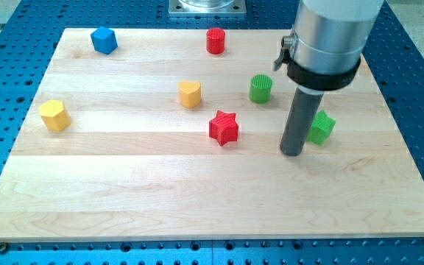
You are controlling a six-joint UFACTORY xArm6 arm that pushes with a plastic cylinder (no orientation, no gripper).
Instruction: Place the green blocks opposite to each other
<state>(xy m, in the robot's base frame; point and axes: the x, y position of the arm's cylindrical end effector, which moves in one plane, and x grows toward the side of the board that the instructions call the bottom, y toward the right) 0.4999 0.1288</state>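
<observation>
A green cylinder [260,88] stands right of the board's middle, toward the view's top. A second green block [322,127], angular in shape, lies further right and lower, partly hidden behind my rod. My tip [292,153] rests on the wooden board just left of and slightly below that angular green block, touching or almost touching its left side. The green cylinder is up and to the left of the tip, well apart from it.
A red star [224,127] lies left of the tip. A yellow heart-like block [190,94], a red cylinder [215,40], a blue block [104,40] and a yellow hexagonal block [54,115] sit further left. The board [197,199] lies on a blue perforated table.
</observation>
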